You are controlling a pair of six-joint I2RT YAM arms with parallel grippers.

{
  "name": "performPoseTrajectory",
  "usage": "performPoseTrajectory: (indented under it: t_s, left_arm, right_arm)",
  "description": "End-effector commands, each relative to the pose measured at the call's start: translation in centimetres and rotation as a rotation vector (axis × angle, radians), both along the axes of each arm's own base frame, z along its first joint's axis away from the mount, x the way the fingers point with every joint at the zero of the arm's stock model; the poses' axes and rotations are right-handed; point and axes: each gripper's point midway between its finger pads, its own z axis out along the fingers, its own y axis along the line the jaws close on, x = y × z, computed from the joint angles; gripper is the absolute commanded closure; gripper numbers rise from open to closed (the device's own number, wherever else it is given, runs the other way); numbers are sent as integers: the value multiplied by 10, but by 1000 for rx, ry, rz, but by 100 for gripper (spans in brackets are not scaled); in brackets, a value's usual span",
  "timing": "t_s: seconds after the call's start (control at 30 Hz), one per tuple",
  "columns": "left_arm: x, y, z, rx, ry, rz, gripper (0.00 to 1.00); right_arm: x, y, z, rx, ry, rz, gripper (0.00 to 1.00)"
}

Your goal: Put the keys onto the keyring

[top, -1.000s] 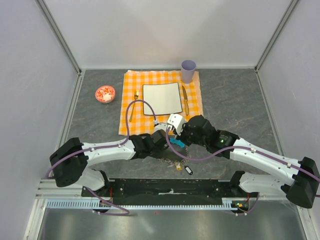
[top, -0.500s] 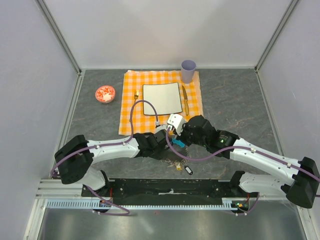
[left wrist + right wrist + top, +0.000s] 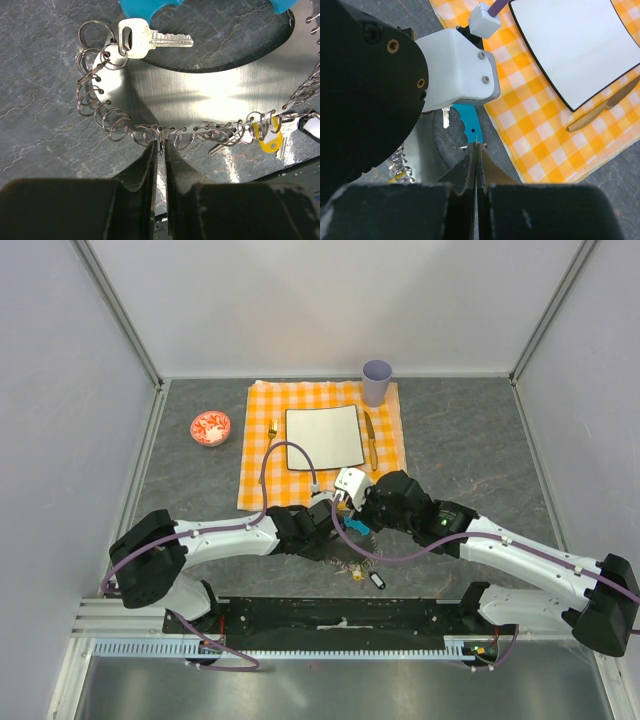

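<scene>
In the left wrist view a silvery crescent plate [image 3: 200,95] lies on the dark table, its edge strung with several small wire rings. A silver key [image 3: 150,37] hangs on one ring beside the turquoise tag [image 3: 145,7]. A yellow-headed key [image 3: 265,137] sits among the rings at the right. My left gripper [image 3: 160,146] is pinched on one thin ring at the crescent's near edge. My right gripper [image 3: 477,147] is shut and empty, held well above the turquoise tag [image 3: 467,122]. Only the right gripper is by the tag [image 3: 353,528] in the top view.
Behind the grippers an orange checked cloth [image 3: 260,490] holds a white plate [image 3: 324,437], a gold fork [image 3: 271,430] and a knife [image 3: 369,440]. A lilac cup [image 3: 377,381] stands at its far corner, a red-and-white bowl [image 3: 210,427] to the left. A small fob [image 3: 377,581] lies near the front edge.
The left arm has slid a little to the right toward the tag, and its jaws have narrowed onto a ring. The right arm has not moved.
</scene>
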Motion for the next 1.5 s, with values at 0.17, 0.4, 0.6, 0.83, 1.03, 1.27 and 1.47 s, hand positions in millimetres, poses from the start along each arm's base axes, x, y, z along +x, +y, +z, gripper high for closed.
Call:
performPoseTrajectory:
  t_s: [0.17,0.4,0.6,0.83,1.03,1.27,1.47]
  left_arm:
    - [-3,-10,7,-38,19,6,84]
    - [-5,-9,5,-36,30,7,83]
    - [-8,-5,1,-21,41,13,83]
    - [-9,-1,-3,-2,46,19,85]
    - [-9,-2,-2,-7,46,11,98]
    - [8,-1,29,-36,-98,-69,98]
    - [31,7,73,-123,-390,-197,98]
  right_arm:
    - [2,3,9,45,-19,-7,100]
    - [2,3,9,44,-19,-7,100]
    - [1,4,9,46,-18,-1,100]
    - [0,4,10,50,-16,5,100]
    - [1,4,11,52,-20,5,100]
    - [0,4,14,58,-25,4,100]
    - [-3,3,28,96,-54,24,100]
